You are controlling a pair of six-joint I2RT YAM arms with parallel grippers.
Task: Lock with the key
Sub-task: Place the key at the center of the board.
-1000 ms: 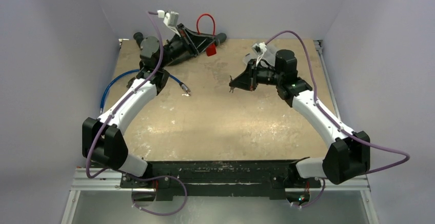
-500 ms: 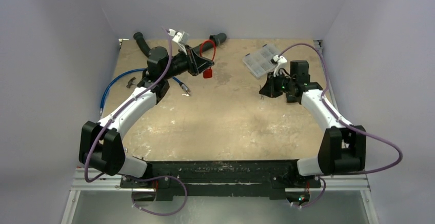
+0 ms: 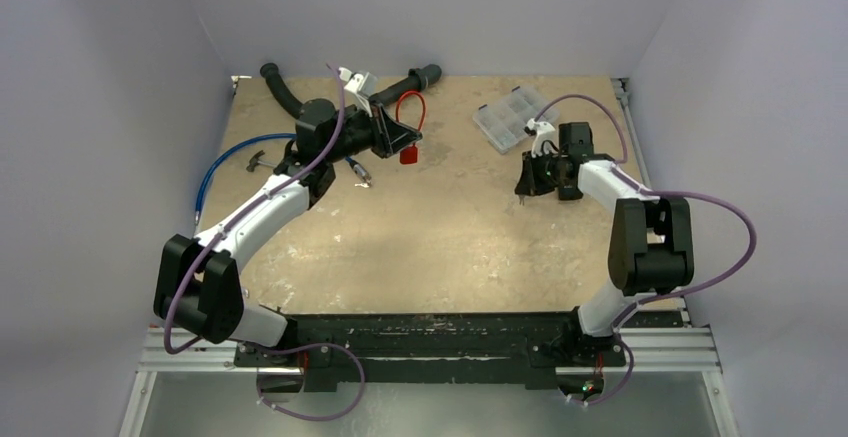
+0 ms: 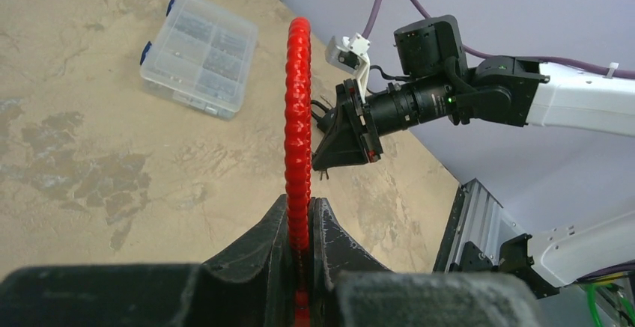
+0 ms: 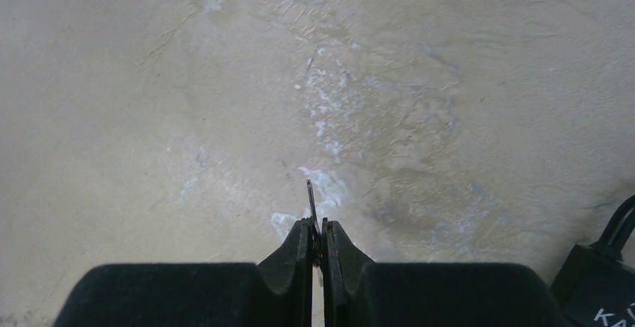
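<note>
On the desk: worn tan board, both arms reaching over its far half.
left arm: stretched up-left to centre, wrist turned toward the right arm.
right arm: folded back on itself at the right edge, wrist pointing in toward the middle.
black hose: lies along the far edge, behind the left wrist.
blue cable: looped at the left edge, metal plug end near the left arm's wrist.
clear box: compartment box, flat on the desk, far right, near the right wrist but apart from it.
red cable lock: ribbed red loop stands up out of the left gripper, lifted off the desk.
left gripper: clenched on the red loop, fingers tight on both sides of it.
lock body: small red block at the loop's end, just beside the left gripper's tip; can't tell if it touches the desk.
right gripper: pinched shut on the key, well apart from the lock.
key: thin blade seen edge-on, sticking out past the fingertips over a pale scuff on the desk; contact with the desk not clear.
</note>
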